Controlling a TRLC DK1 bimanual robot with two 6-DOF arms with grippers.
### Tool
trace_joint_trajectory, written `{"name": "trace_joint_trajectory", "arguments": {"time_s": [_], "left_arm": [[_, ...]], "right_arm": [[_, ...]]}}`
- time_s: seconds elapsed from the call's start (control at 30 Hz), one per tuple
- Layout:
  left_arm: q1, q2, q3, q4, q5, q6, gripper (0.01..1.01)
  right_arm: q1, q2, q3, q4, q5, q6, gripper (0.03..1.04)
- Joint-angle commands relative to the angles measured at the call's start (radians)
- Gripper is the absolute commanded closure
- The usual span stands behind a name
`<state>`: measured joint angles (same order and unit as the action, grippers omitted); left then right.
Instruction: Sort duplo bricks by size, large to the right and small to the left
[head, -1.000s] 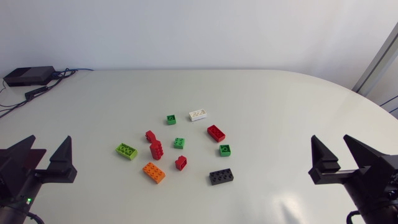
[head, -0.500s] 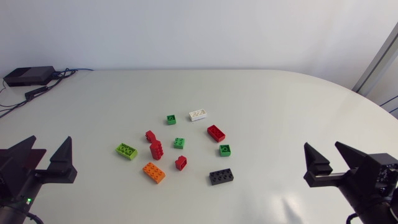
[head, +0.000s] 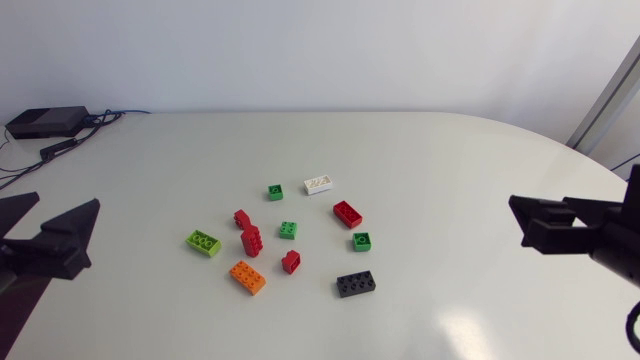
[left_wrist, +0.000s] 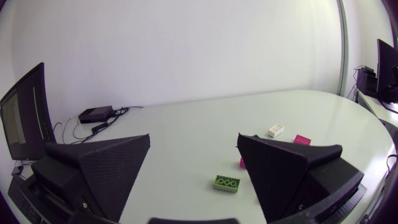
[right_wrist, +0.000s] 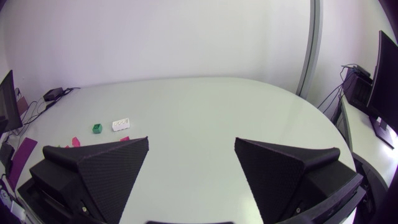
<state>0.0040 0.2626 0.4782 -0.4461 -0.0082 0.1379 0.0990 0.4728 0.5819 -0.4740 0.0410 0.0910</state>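
Left fingers: my left fingers (left_wrist: 99, 168) released, holding nothing, at the left edge of the white desk (head: 450, 170).
Right fingers: my right fingers (right_wrist: 93, 171) released too, at the right edge.
Bricks: coloured plastic duplo bricks (head: 288, 230) scattered mid-desk, white oblong brick (head: 319, 183) toward the far edge, black oblong brick (head: 356, 284) toward the near edge.

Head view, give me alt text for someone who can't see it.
About eleven duplo bricks lie scattered, unsorted, in the middle of the white table: red, green, lime, orange, white, black. The left end effector and right end effector sit at opposite sides, both open and empty.
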Motion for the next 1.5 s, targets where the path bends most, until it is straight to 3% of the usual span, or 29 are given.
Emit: {"name": "trace_joint_trajectory", "arguments": {"time_s": [0.0, 0.17, 0.23, 0.43, 0.57, 0.77, 1.07, 1.47], "left_arm": [[-0.009, 0.13, 0.129, -0.06, -0.007, 0.002, 0.056], [0.022, 0.417, 0.418, -0.312, -0.013, 0.003, 0.057], [0.05, 0.475, 0.477, -0.353, -0.013, -0.001, 0.057], [0.077, 0.498, 0.451, -0.35, -0.013, -0.003, 0.056], [0.085, 0.495, 0.408, -0.341, -0.013, -0.001, 0.056], [0.085, 0.491, 0.356, -0.31, -0.013, -0.001, 0.056], [0.088, 0.481, 0.323, -0.259, -0.015, 0.006, 0.056], [0.133, 0.472, 0.361, -0.258, -0.015, 0.035, 0.056]], "right_arm": [[0.024, 0.102, 0.111, -0.084, 0.003, 0.047, 0.07], [0.073, 0.288, 0.332, -0.304, -0.016, 0.079, 0.07], [0.094, 0.342, 0.391, -0.359, -0.018, 0.081, 0.07], [0.242, 0.391, 0.378, -0.373, -0.018, -0.027, 0.07], [0.278, 0.461, 0.366, -0.397, -0.075, -0.053, 0.07], [0.335, 0.681, 0.377, -0.477, -0.081, -0.208, 0.07], [0.461, 0.759, 0.391, -0.388, -0.089, -0.499, 0.07], [0.485, 1.032, 0.503, -0.459, -0.179, -1.025, 0.07]]}}
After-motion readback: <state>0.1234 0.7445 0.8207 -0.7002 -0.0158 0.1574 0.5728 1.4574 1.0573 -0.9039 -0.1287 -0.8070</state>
